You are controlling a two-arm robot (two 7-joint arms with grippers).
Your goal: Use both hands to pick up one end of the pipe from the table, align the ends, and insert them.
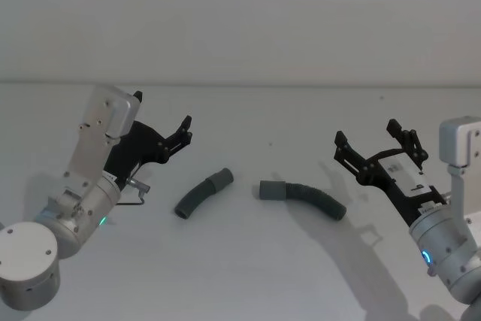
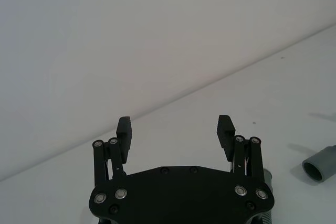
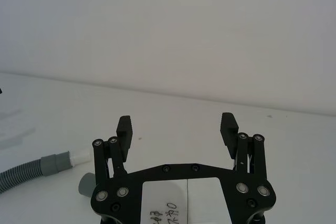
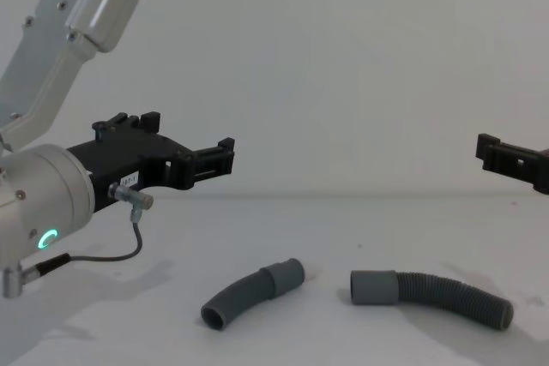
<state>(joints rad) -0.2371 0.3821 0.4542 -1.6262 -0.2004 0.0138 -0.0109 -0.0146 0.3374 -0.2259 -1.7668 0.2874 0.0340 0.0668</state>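
Observation:
Two dark grey ribbed pieces of the pipe lie on the table (image 1: 248,276), mid-view. The short curved piece (image 1: 197,197) has its cuff end (image 1: 221,179) facing the longer piece (image 1: 312,197), whose cuff end (image 1: 270,189) points back at it across a small gap. The chest view shows them side-on: short piece (image 4: 244,296), longer piece (image 4: 446,297). My left gripper (image 1: 161,114) hovers open and empty, up and left of the short piece. My right gripper (image 1: 366,133) hovers open and empty, right of the longer piece. In the wrist views the left gripper (image 2: 176,129) and right gripper (image 3: 177,129) have jaws spread wide.
A thin cable with a metal fitting (image 4: 129,199) loops off the left wrist just above the table. The table's far edge meets a plain wall (image 1: 240,20). Bare surface lies in front of and behind the pieces.

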